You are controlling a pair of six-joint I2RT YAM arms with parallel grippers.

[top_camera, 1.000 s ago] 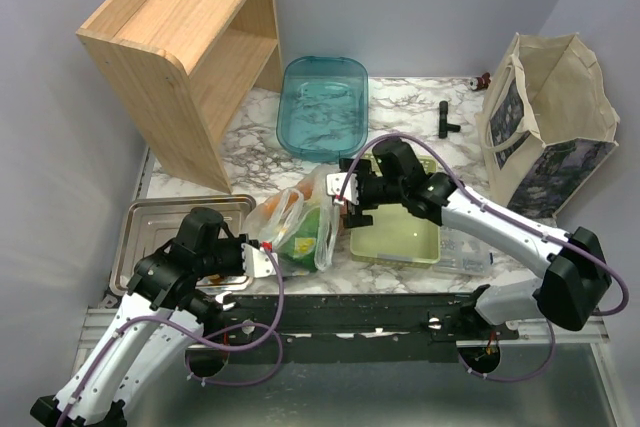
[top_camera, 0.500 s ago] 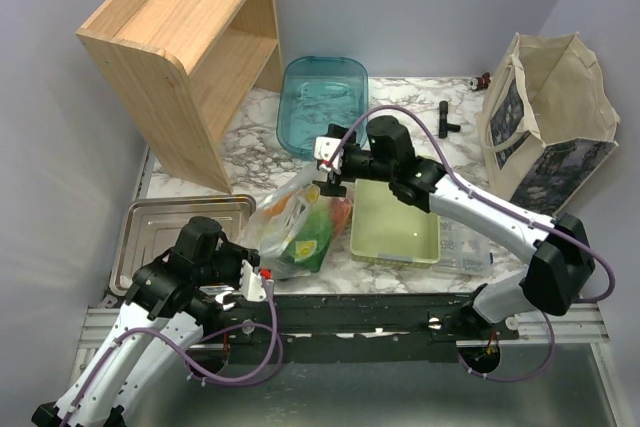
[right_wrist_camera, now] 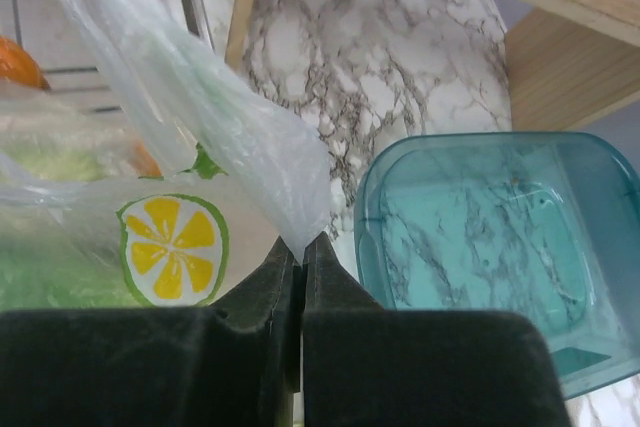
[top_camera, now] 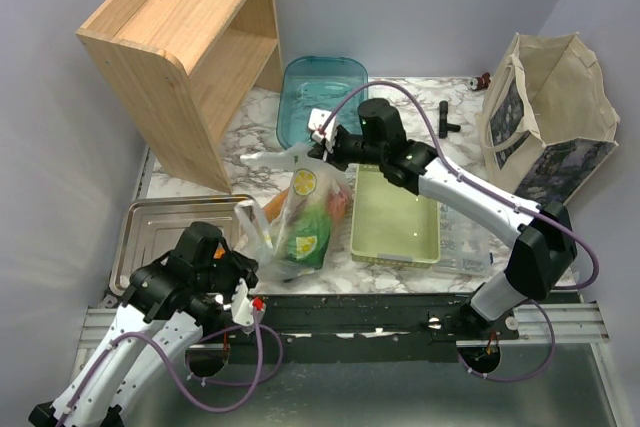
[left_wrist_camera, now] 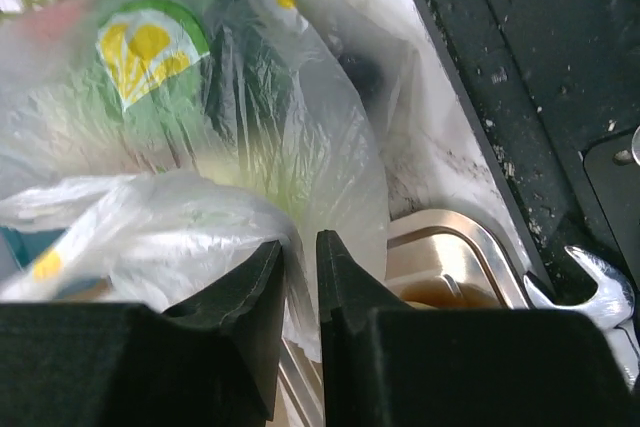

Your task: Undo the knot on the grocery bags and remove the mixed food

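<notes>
even soft light, blurred wrist foregrounds

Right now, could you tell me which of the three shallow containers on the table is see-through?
The teal tub at the back beside the wooden shelf; marble shows through it, unlike the opaque green basket and metal tray.

Left gripper [left_wrist_camera: 300, 252] sits at the bottom of the shot, both black fingers [left_wrist_camera: 250, 297] nearly together w/ a fold of the plastic bag [left_wrist_camera: 330, 137] pinched btwn them. Bag's thin and see-through and fills most of the top left. Pressed against the film inside is a green pack [left_wrist_camera: 150, 42], w/ a yellow lemon logo printed on the bag over it. Other stuff in there is too blurry to tell tbh. Metal tray [left_wrist_camera: 450, 252] is just right of the fingers, black rail [left_wrist_camera: 530, 57] past that.
</notes>
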